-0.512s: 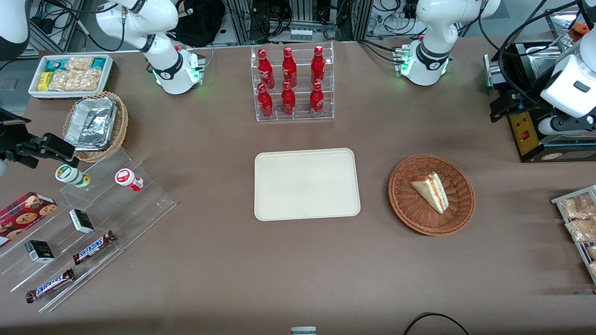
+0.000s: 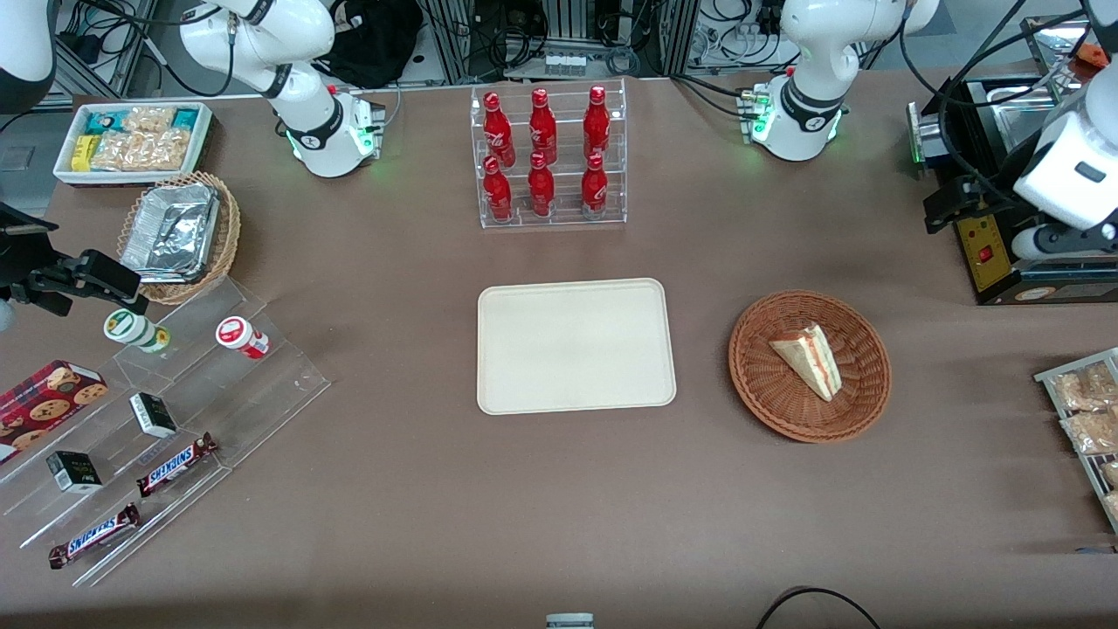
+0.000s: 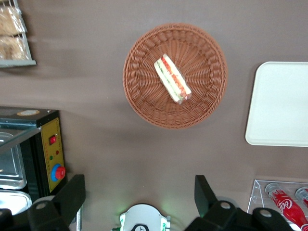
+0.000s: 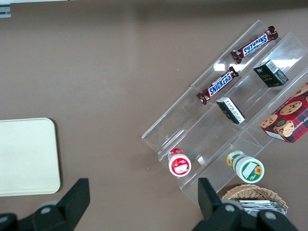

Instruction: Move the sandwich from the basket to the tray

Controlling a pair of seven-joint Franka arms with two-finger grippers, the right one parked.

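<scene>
The sandwich, a white-bread wedge with red, orange and green filling, lies in the round reddish-brown wicker basket. The cream tray lies bare beside the basket, toward the parked arm's end. My left gripper hovers high over the black box, farther from the front camera than the basket and apart from it. In the left wrist view the gripper is open wide and empty, with the sandwich, basket and tray below it. The tray also shows in the right wrist view.
A black box with a red button stands under the gripper. A clear rack of red bottles stands farther from the camera than the tray. A rack of snack bags is at the working arm's end. An acrylic stand of snacks is at the parked arm's end.
My left arm's wrist and gripper have shifted slightly over the black box. The sandwich, basket and tray have not moved.
</scene>
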